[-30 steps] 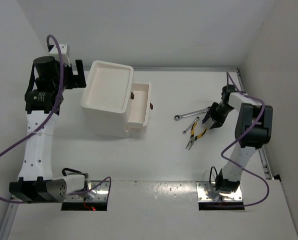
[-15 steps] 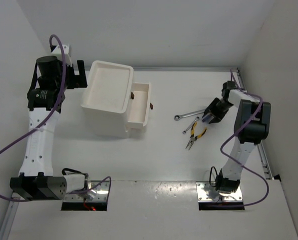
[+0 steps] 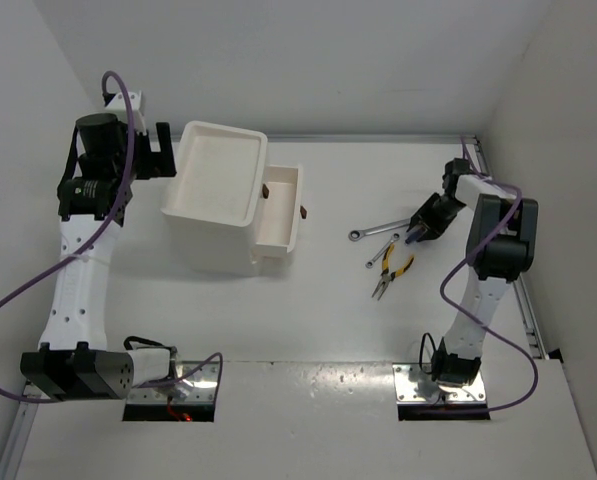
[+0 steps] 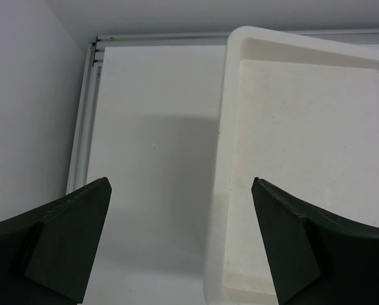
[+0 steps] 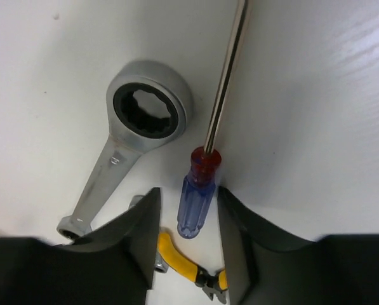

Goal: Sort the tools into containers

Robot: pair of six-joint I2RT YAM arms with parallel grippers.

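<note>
A blue-handled screwdriver [image 5: 197,202] with a red collar lies on the table, its handle between the fingers of my right gripper [image 5: 186,206]. The right finger [image 5: 230,219] is against the handle and a gap shows at the left finger, so the gripper is open. A silver ring wrench [image 5: 129,143] lies to the screwdriver's left and the yellow-handled pliers [image 5: 183,264] lie under the gripper. From above, the right gripper [image 3: 415,235] is over the tool cluster: wrench [image 3: 378,229], pliers [image 3: 390,272]. My left gripper [image 4: 179,184] hangs open over the left rim of the white box's top tray [image 4: 230,114].
The white box [image 3: 183,190] stands at the back left with one drawer [image 3: 283,210] pulled out to the right, its red-brown handles [image 3: 305,211] showing. White walls close in the left, back and right sides. A metal rail [image 4: 87,108] runs along the table's left edge.
The right gripper has shifted slightly toward the back over the tools and its jaws have narrowed round the screwdriver handle. The left arm has barely moved.
</note>
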